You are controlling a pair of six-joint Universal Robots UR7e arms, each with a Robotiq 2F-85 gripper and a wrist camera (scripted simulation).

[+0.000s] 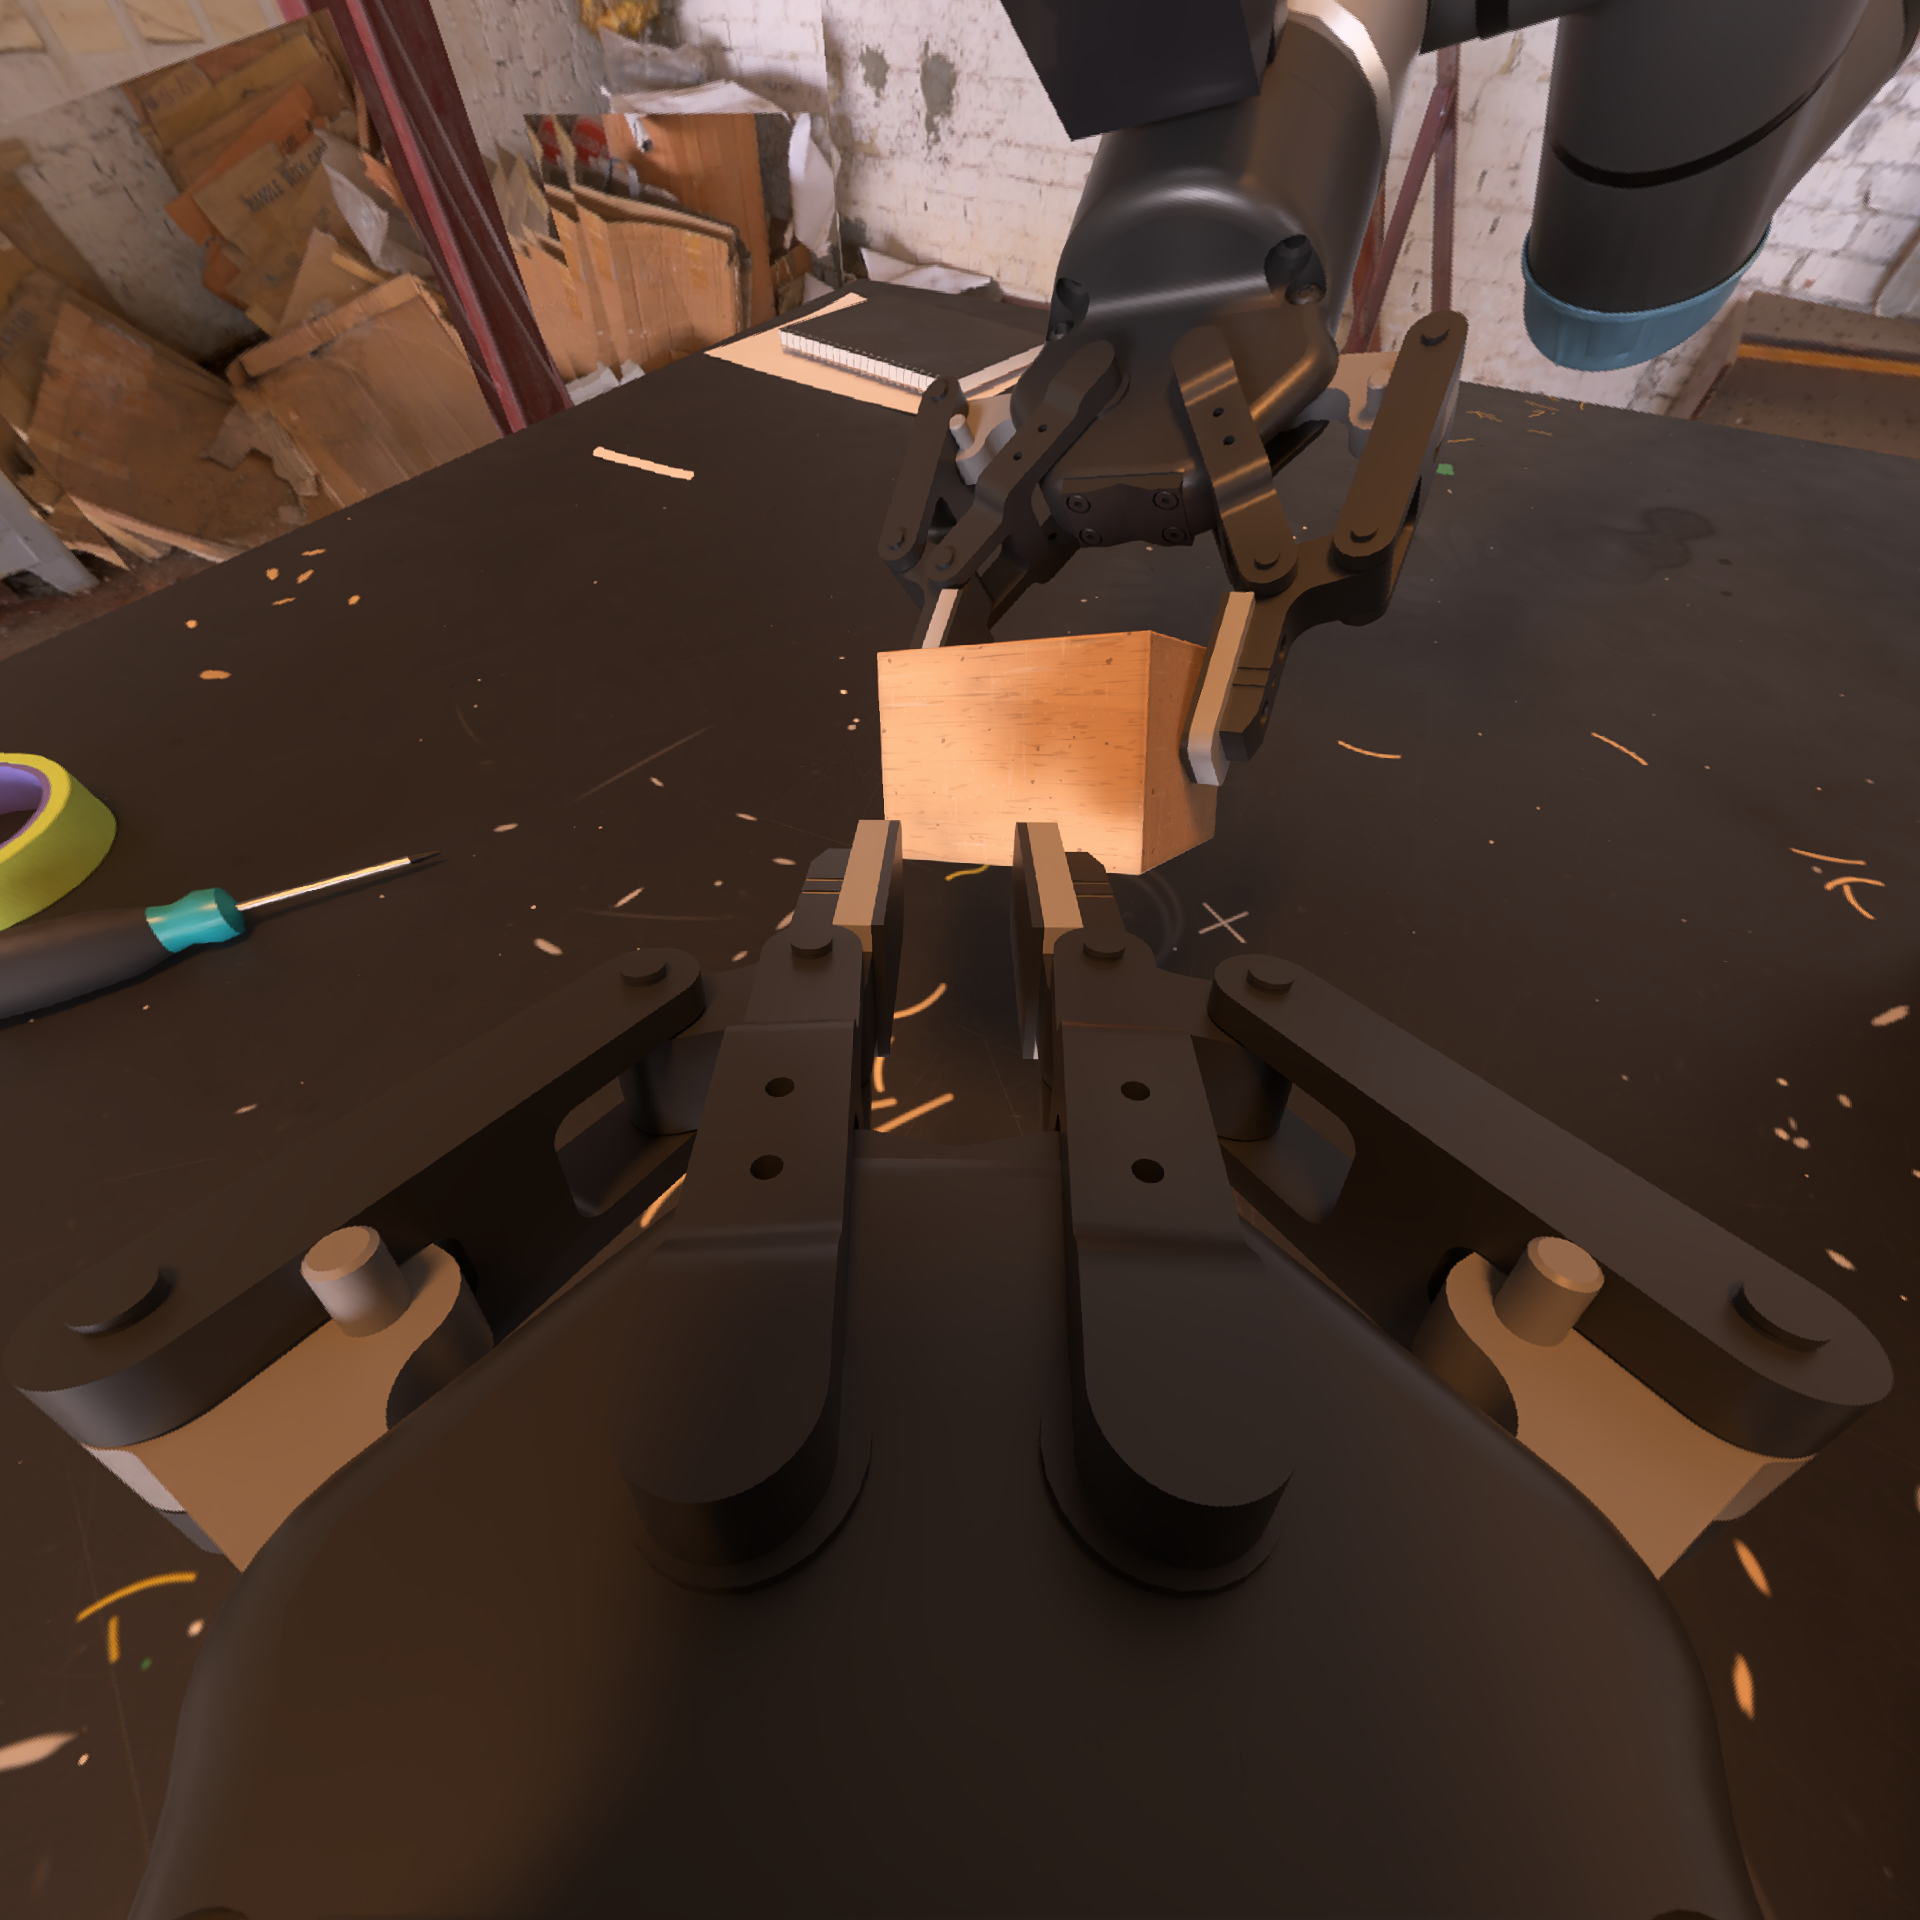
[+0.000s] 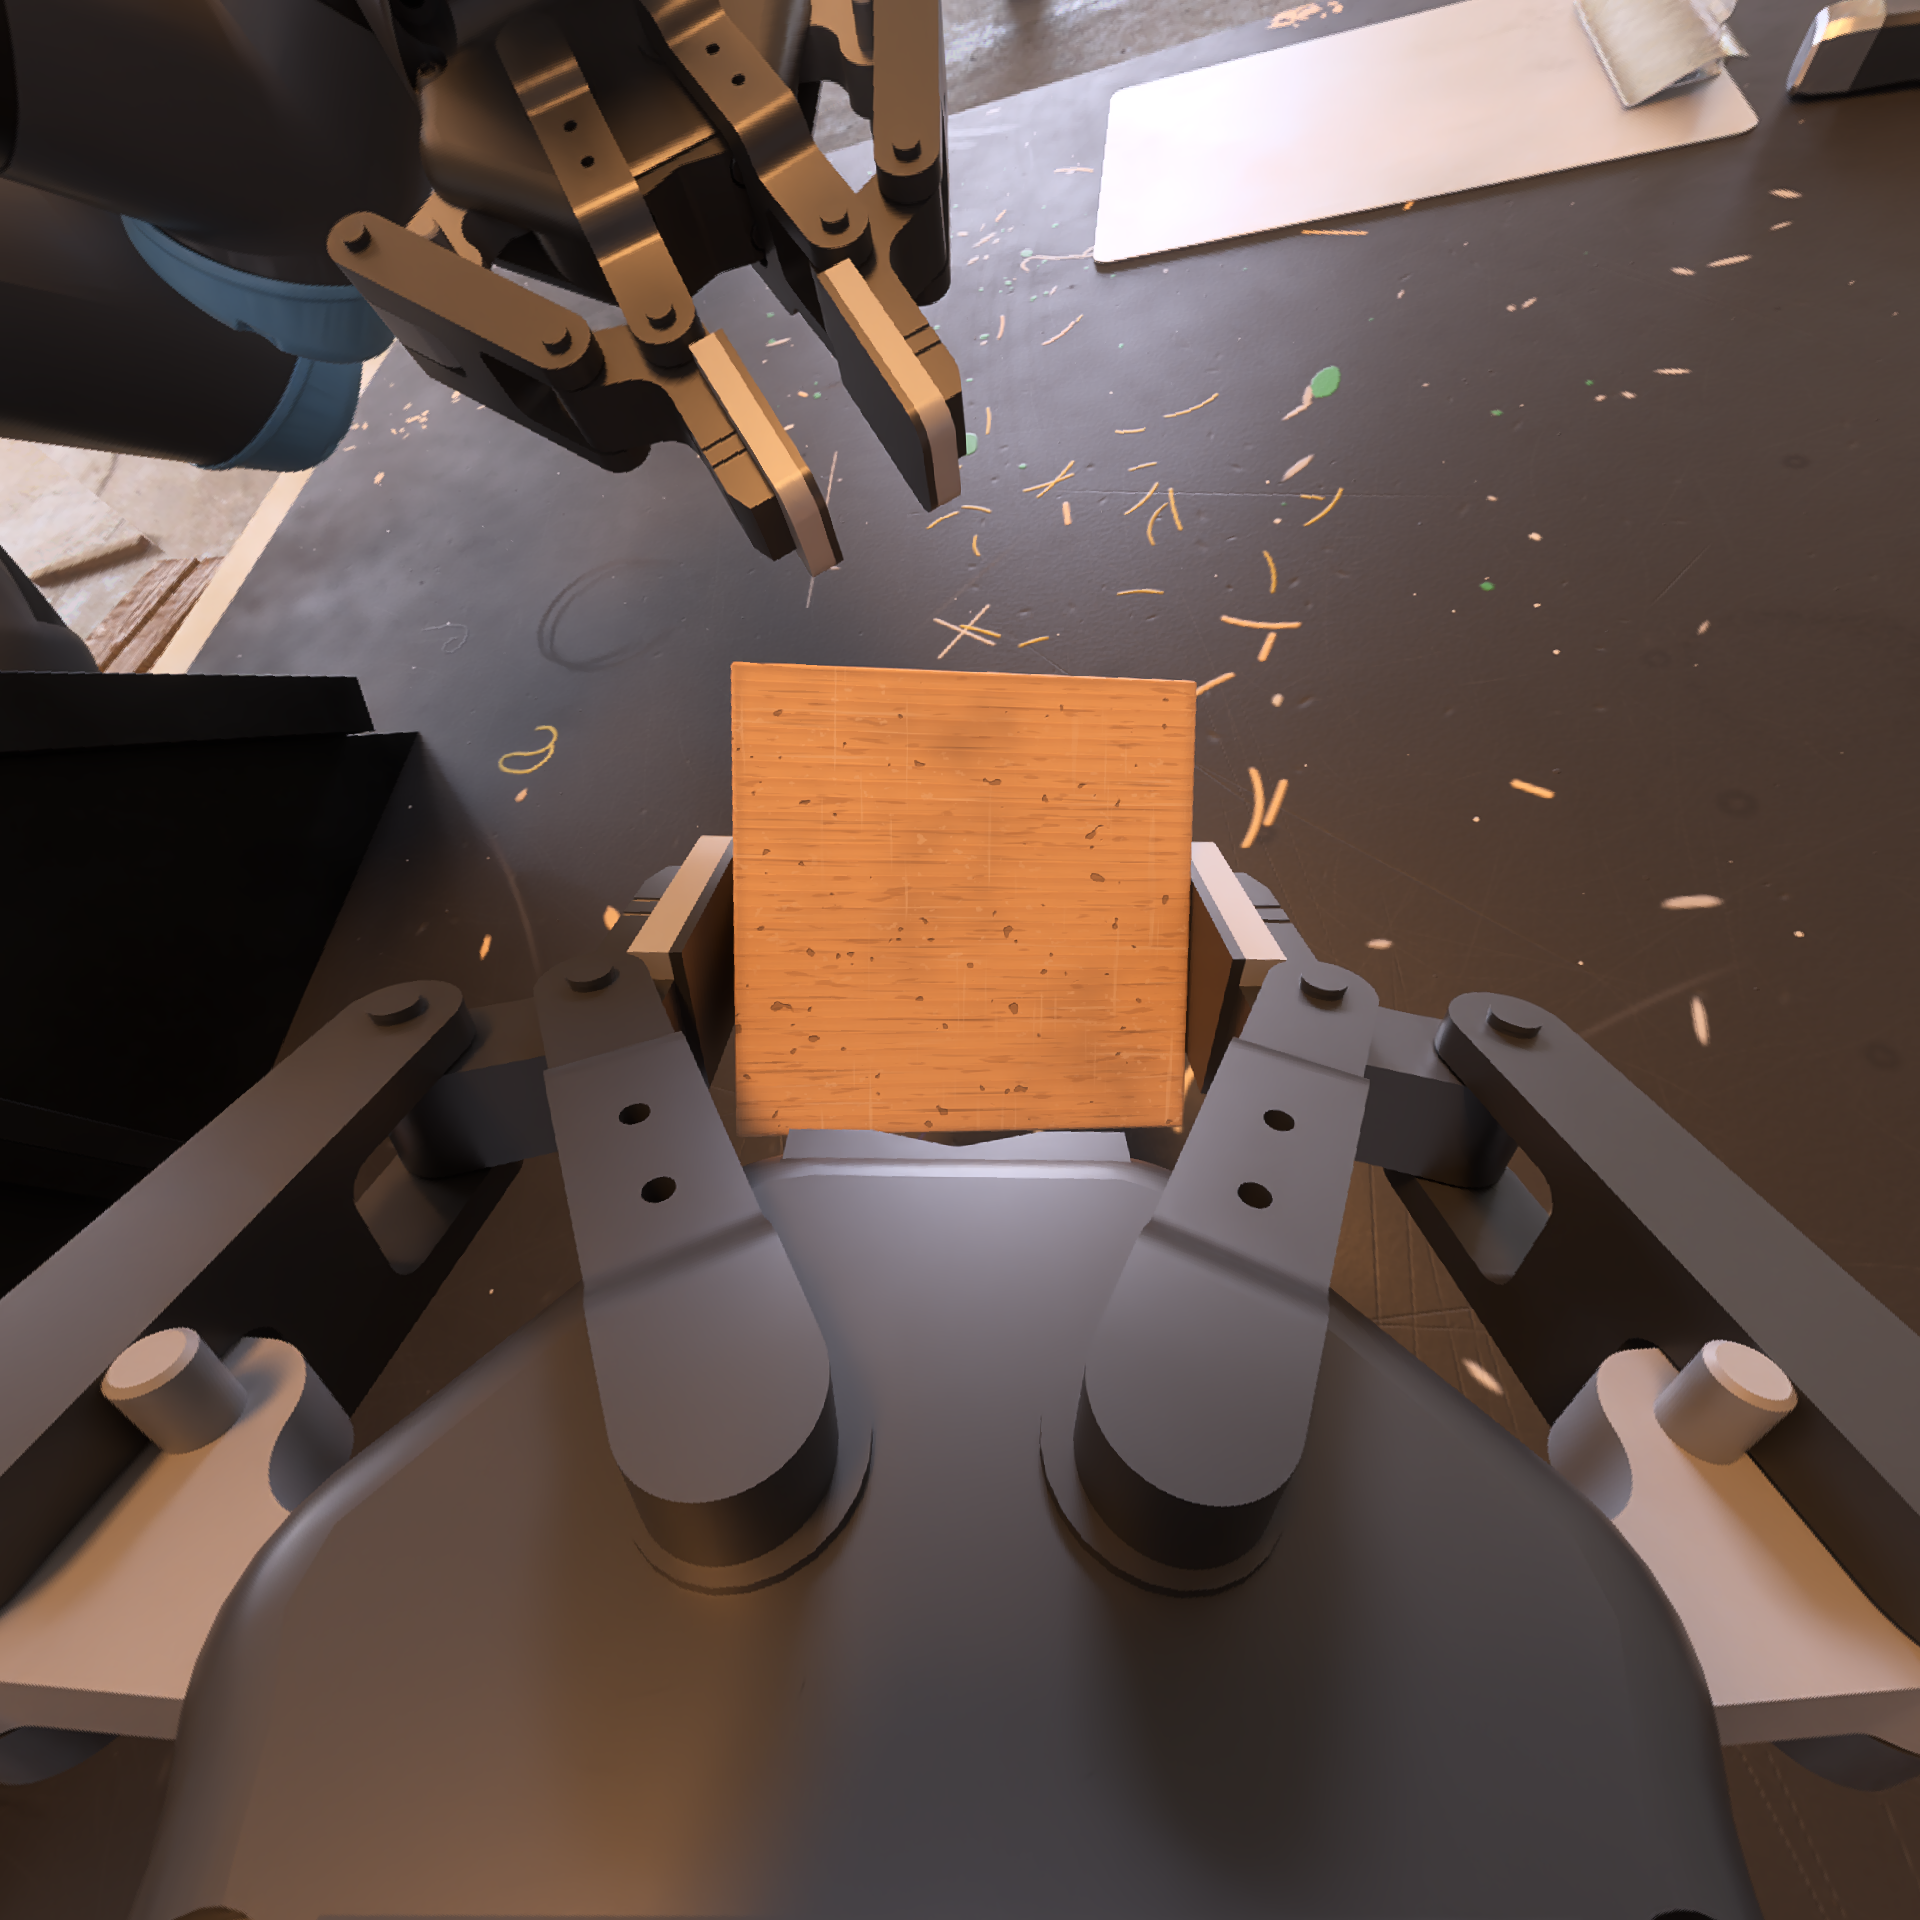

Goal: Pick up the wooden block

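The wooden block (image 2: 961, 899) is a light brown cube. My right gripper (image 2: 961, 894) is shut on it, one pad on each side face. In the left wrist view the block (image 1: 1013, 748) hangs in the right gripper (image 1: 1070, 701), which comes down from above. I cannot tell whether the block touches the dark table (image 1: 520, 675). My left gripper (image 1: 956, 862) is empty, its jaws a narrow gap apart, its tips just short of the block's near face. In the right wrist view the left gripper (image 2: 883, 520) hovers beyond the block.
A screwdriver (image 1: 197, 920) and a yellow and purple tape roll (image 1: 42, 831) lie at the left. A spiral notebook (image 1: 862, 348) lies at the far edge. A white sheet (image 2: 1403, 135) lies far right. A black box (image 2: 156, 883) stands at the left. Wood shavings litter the table.
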